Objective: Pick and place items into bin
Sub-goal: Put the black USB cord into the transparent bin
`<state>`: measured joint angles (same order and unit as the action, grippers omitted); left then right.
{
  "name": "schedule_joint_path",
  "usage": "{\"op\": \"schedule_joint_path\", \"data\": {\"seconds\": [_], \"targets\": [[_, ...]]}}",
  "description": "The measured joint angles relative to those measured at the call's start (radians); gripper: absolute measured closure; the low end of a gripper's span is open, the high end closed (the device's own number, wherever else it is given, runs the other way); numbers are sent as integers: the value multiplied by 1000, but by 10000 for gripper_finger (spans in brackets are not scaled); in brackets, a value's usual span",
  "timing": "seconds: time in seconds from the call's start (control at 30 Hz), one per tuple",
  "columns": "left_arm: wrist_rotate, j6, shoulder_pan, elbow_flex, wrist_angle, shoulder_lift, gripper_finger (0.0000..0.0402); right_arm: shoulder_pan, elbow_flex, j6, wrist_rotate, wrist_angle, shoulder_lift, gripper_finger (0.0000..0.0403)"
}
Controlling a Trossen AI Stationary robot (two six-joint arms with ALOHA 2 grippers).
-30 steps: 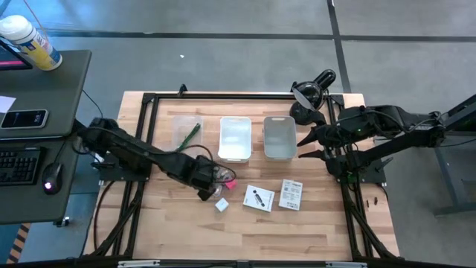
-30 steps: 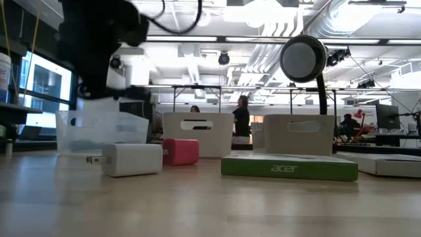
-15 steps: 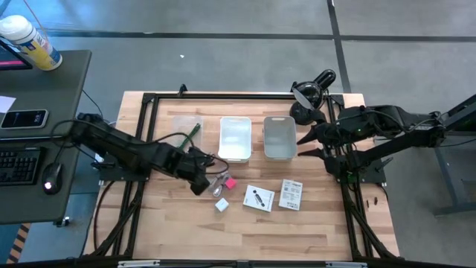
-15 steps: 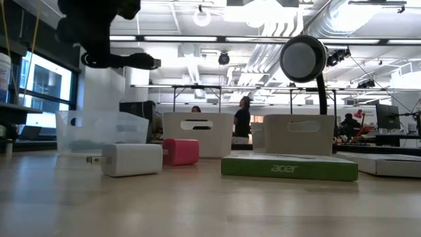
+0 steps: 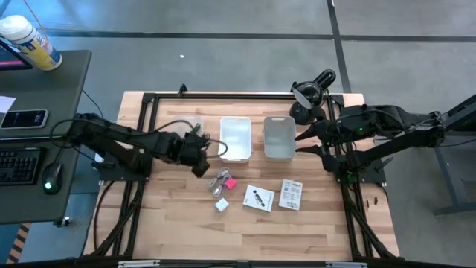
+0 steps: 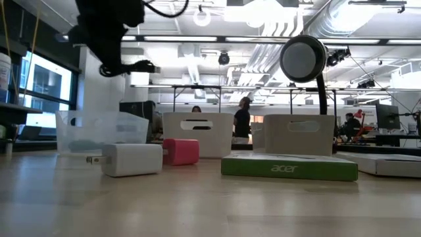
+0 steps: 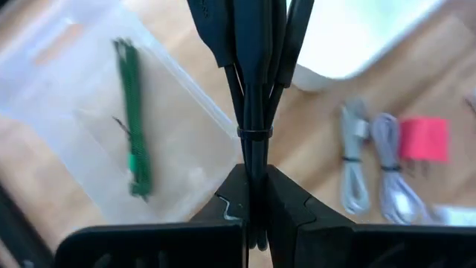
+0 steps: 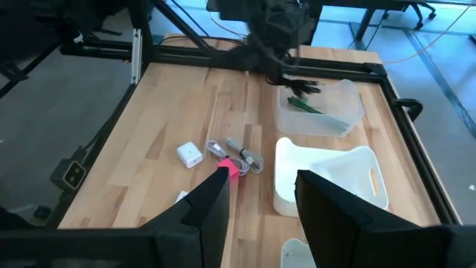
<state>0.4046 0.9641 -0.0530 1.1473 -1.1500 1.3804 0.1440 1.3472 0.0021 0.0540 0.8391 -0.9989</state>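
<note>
Cable [image 7: 253, 89], black and limp, hangs bundled at its tie, pinched tight in left claw [image 7: 255, 195]; right claw [image 8: 256, 195] gapes empty.

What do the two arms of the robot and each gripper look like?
Both arms are dark, almost black, built of jointed tubular links. The left gripper and the right gripper each end in two slim dark fingers that taper toward the tips. A thin black cable loops over the left arm. No markings are legible.

Our left gripper [image 7: 254, 195] pinches a black cable [image 7: 253, 45] above a clear bin [image 7: 111, 126] holding a bundled green cable [image 7: 132, 115].
</note>
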Motion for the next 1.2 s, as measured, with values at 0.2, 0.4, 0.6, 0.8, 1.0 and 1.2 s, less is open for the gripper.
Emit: {"op": "schedule_joint_path", "data": {"seconds": [0.2, 0.4, 0.6, 0.8, 1.0, 1.2], "targets": [[-12, -154, 181, 0, -9, 0, 400, 0, 0, 18, 0, 0, 0, 258], [-54, -272, 326, -34, -74, 0, 400, 1, 0, 44, -8, 1, 0, 258], [-80, -303, 369, -99, -65, 1, 400, 1, -1, 50, -11, 1, 0, 258], [-96, -307, 376, -154, -8, 1, 399, 1, -2, 50, -6, 1, 0, 258], [-109, -306, 374, -168, 17, 1, 398, 1, -2, 46, -2, 1, 0, 258], [-99, -306, 374, -168, 15, 1, 386, 1, -2, 47, -2, 1, 0, 258]]}}
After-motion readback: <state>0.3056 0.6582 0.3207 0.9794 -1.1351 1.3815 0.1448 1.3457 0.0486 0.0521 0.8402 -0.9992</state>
